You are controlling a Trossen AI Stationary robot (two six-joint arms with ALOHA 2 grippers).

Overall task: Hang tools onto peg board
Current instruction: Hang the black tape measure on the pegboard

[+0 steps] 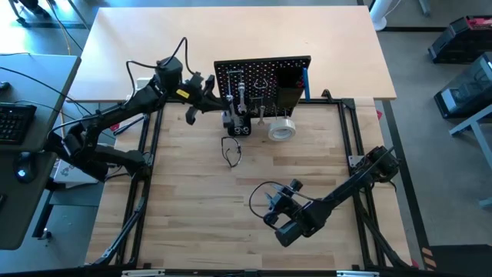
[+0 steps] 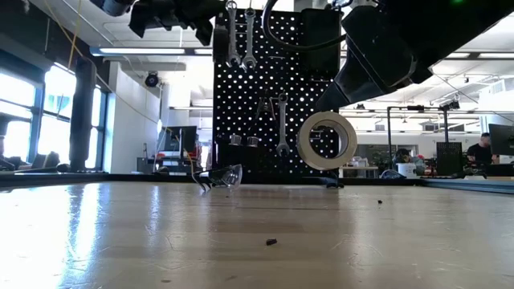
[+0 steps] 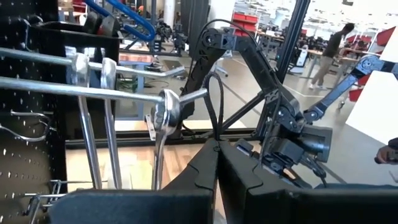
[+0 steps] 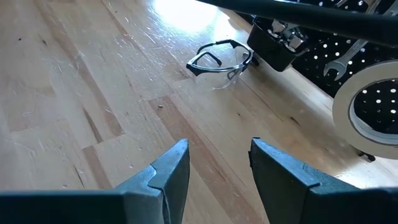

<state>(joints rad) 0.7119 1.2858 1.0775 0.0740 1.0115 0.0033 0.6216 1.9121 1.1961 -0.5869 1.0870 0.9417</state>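
The black peg board (image 1: 261,69) stands upright at the table's far side. Two silver wrenches (image 2: 233,36) hang on one hook near its top. In the left wrist view a third wrench (image 3: 163,118) hangs on a nearer hook by its ring end. The pale tape roll (image 2: 327,140) hangs low in front of the board. My left gripper (image 3: 217,162) is shut, high at the board's left side, right beside that nearer wrench. My right gripper (image 4: 217,165) is open above the bare table near its front, touching nothing. My left gripper stands with its shut fingers (image 3: 199,168) right next to the shaft of the nearer hanging wrench (image 3: 157,168). The shaft runs down behind one finger, and I cannot tell whether the two touch.
Clear safety glasses (image 1: 232,150) lie on the table in front of the board. A small black holder (image 4: 277,46) sits at the board's foot. A black bin (image 1: 288,88) with a blue-handled tool (image 3: 134,22) is on the board. People stand in the room beyond.
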